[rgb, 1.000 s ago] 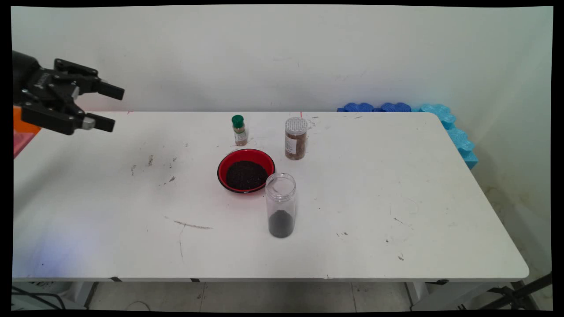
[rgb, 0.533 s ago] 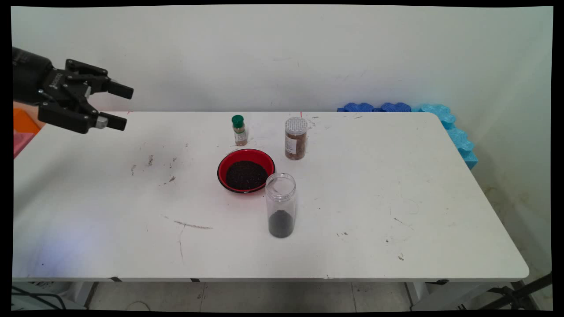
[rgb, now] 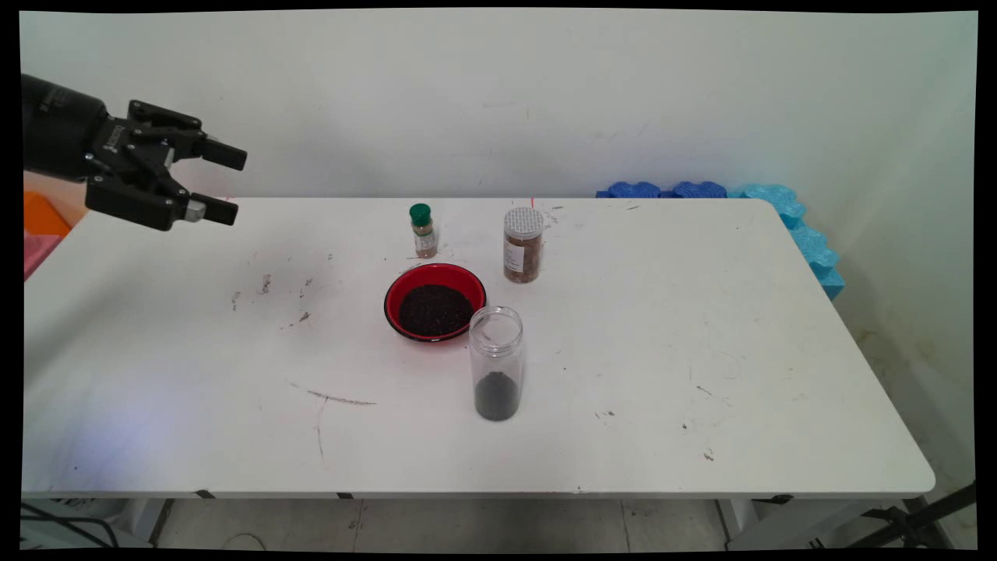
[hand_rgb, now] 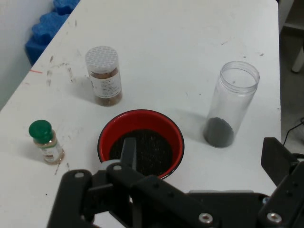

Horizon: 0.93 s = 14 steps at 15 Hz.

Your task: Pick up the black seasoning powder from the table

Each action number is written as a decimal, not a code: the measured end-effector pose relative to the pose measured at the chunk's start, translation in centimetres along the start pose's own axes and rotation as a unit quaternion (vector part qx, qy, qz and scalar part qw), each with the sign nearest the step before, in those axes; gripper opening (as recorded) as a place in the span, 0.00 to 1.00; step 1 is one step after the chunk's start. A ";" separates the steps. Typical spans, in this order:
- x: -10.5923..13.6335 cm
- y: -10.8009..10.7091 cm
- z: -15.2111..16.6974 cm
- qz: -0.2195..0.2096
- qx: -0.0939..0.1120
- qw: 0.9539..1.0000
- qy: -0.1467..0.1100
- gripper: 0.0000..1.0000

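Hovering over the far left corner of the white surface (rgb: pixel 662 327), the gripper (rgb: pixel 230 184) hangs in the air with its two fingers spread wide apart and nothing between them. I see it pointing toward the picture's right in the main view, well clear of everything that stands on the surface.

I log four things near the middle of the surface. A red bowl (rgb: pixel 435 301) holds a dark granular fill that covers most of its inside. Just beside it, on the near right side, stands a tall clear jar (rgb: pixel 496 363), upright and with no lid, with a shallow layer of the same dark material at its bottom. In the main view the jar's rim overlaps the bowl's rim, but the hand view shows a gap between them, so I record them as apart. Behind the bowl stands a small bottle with a green cap (rgb: pixel 423 231), upright, with a pale brownish content. To the right of it stands a wider jar with a white lid (rgb: pixel 523 245), upright, labelled, with a brown fill.

From the hand view I confirm the same layout: the bowl (hand_rgb: pixel 140 147) lies nearest above the gripper's linkage, the clear jar (hand_rgb: pixel 229 107) to its right, the green-capped bottle (hand_rgb: pixel 45 141) to its left and the white-lidded jar (hand_rgb: pixel 104 75) beyond.

Blue foam pieces (rgb: pixel 779 210) lie along the far right edge of the surface, against the wall.
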 end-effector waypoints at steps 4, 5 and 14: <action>0.5 -0.3 0.2 -0.001 0.003 1.000 0.000 1.00; 0.7 -0.4 0.3 -0.001 0.004 1.000 0.000 1.00; 3.7 -1.8 -1.1 0.019 -0.029 0.999 0.007 1.00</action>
